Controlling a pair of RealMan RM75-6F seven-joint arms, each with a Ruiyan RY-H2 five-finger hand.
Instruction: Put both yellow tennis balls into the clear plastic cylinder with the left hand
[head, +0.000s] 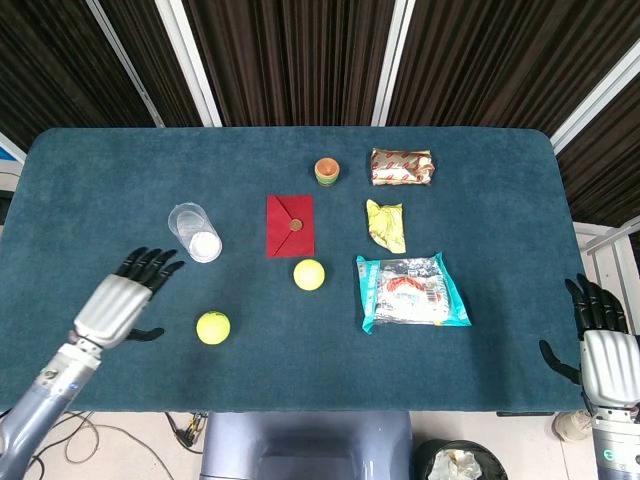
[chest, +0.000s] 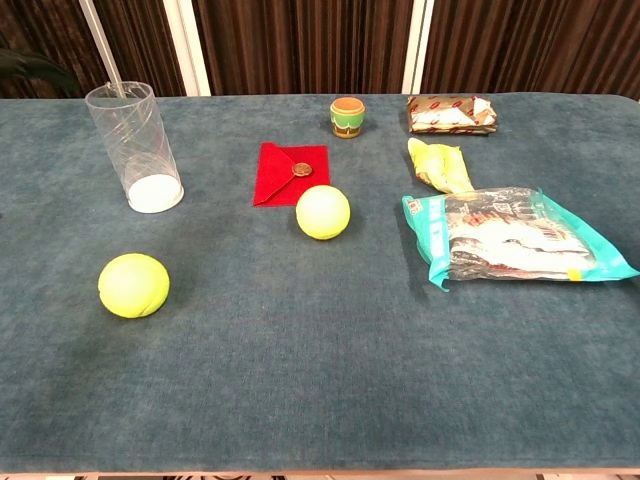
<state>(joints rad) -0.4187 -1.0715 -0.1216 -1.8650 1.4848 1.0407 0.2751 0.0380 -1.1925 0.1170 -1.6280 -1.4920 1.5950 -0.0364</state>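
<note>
Nearest the robot, the left hand hangs over the near-left part of the table, fingers spread wide and holding nothing, pointing toward the far side. The right hand sits off the near-right edge of the table, fingers apart and empty, well away from everything that matters here.

The closer tennis ball lies just to the right of the left hand and slightly nearer the robot than the fingertips, loose on the cloth; in the chest view it shows at near left. That is the relation the coming move turns on: the hand must, in my judgement, shift right and come down over this ball, which is far nearer the left hand than the right.

The second tennis ball rests further right and a little farther away, just near of a red envelope.

The clear plastic cylinder stands upright, mouth up, just beyond the left hand's fingertips and slightly right. It holds no ball, so the task has not yet begun in earnest.

A teal snack bag lies well to the right.
</note>
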